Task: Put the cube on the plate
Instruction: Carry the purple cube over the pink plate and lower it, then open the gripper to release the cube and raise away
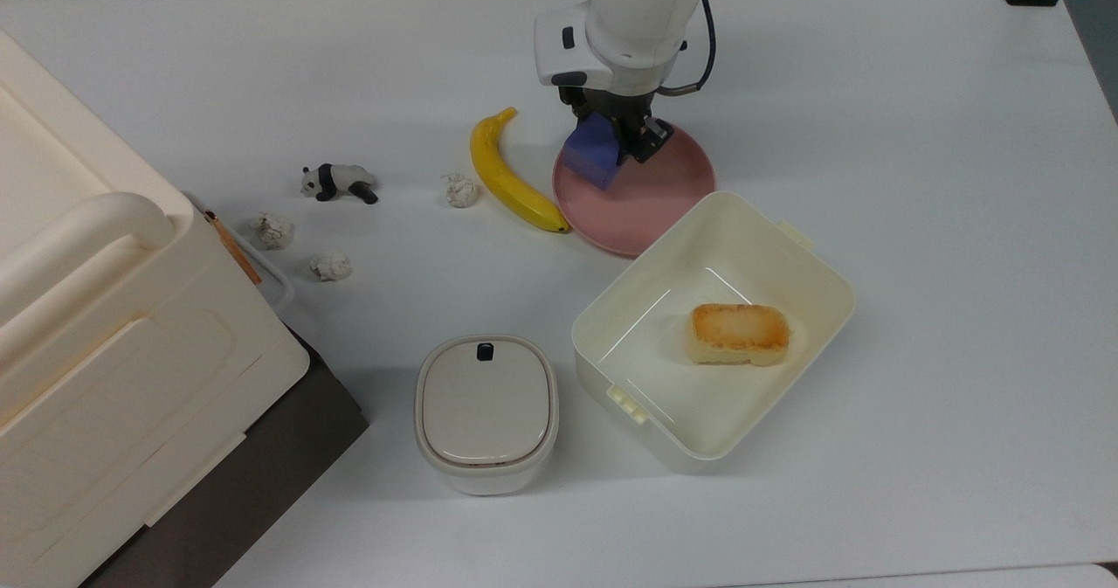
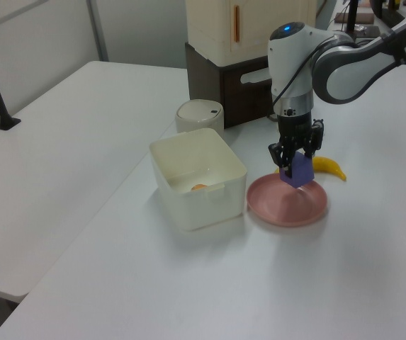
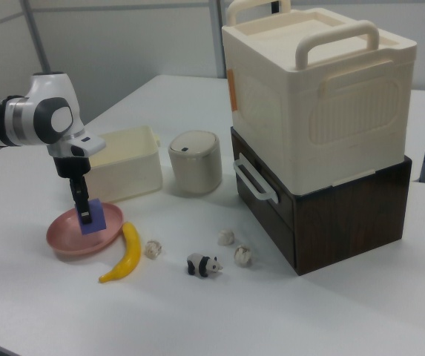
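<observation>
Looking down in the top view, the white robot arm reaches from the far edge of a white table, and its gripper pinches the cube between its dark fingers. The cube hangs tilted over the top view's left part of the pink plate; whether it touches the plate cannot be told. A banana lies just beside the plate on the top view's left, with a crumpled paper ball and a toy panda further left. A cream tub touches or overlaps the plate's near rim and holds a piece of toasted bread. A small lidded bin stands beside the tub. A big cream box sits at the top view's left edge. Wide bare table lies on the top view's right. No writing can be read.

In the left view, the gripper points straight down, closed on the cube, which sits low over the far side of the plate. The tub stands just beside the plate on the left view's left. Bare table stretches toward the camera.

In the right view, the gripper holds the cube above the plate. The banana lies next to the plate's rim on the right view's right, and the box rests on a dark wooden base.
</observation>
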{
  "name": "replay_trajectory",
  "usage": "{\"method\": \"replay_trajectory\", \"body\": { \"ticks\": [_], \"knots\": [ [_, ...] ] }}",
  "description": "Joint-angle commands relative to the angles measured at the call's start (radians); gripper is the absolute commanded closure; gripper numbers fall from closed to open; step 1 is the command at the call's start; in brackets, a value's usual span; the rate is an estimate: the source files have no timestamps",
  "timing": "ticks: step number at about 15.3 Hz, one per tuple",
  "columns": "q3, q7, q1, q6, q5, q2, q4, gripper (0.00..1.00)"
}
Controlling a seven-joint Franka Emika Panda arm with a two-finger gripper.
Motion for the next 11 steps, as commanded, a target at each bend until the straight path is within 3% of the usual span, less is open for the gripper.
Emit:
{"method": "replay_trajectory", "body": {
  "ticks": [1, 8, 11],
  "knots": [
    [-0.004, 0.035, -0.009, 0.015, 0.034, 0.001, -0.013, 0.00],
    [-0.004, 0.030, -0.002, -0.025, 0.030, 0.003, 0.001, 0.00],
    [-0.005, -0.040, -0.042, -0.176, 0.030, -0.013, 0.063, 0.00]
  ]
}}
